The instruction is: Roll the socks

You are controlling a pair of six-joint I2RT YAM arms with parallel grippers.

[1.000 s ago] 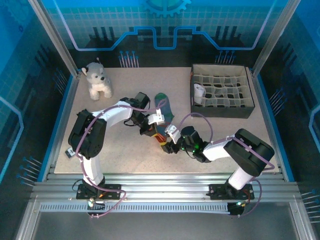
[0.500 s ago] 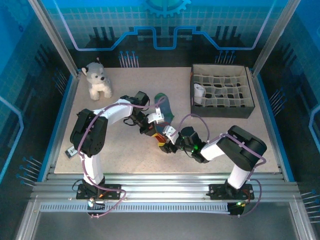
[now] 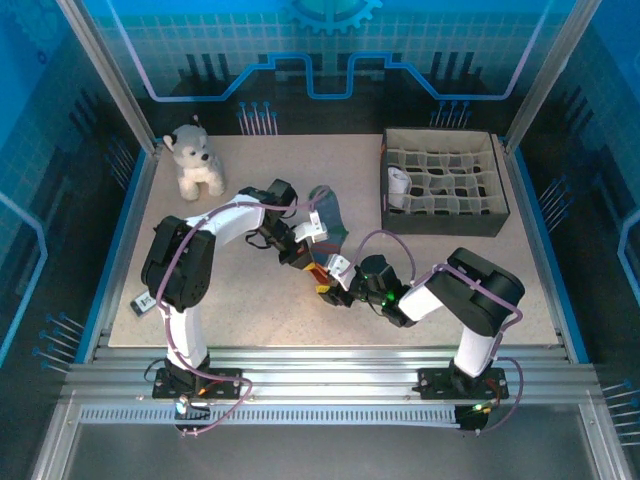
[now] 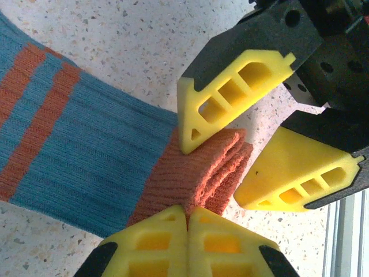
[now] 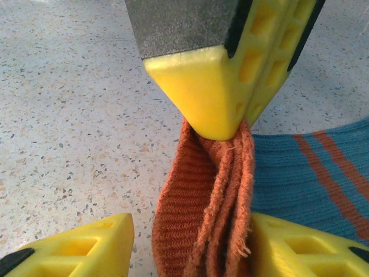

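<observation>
The teal-green sock (image 3: 326, 213) lies flat at mid-table, blue with orange stripes (image 4: 75, 144) up close. Its orange cuff (image 4: 199, 170) is bunched into folds. My left gripper (image 4: 189, 210) is shut on the cuff's edge, jaws pressed together; it also appears from above (image 3: 312, 262). My right gripper (image 5: 193, 231) is open and straddles the same cuff (image 5: 202, 208): the right finger (image 5: 300, 248) touches the folds and the left finger (image 5: 75, 248) stands apart. From above the right gripper (image 3: 330, 285) meets the left one over the cuff. A white sock bundle (image 3: 398, 185) sits in the box's left compartment.
A dark divided organiser box (image 3: 445, 215) stands at the back right. The white-grey plush dog (image 3: 195, 160) sits at the back left. Bare speckled tabletop (image 5: 75, 115) surrounds the cuff, and the table's metal front rail (image 4: 346, 242) runs close by.
My right gripper has edged left along the table toward the cuff, closing up on the left gripper. The left gripper has stayed in place, still holding the cuff.
</observation>
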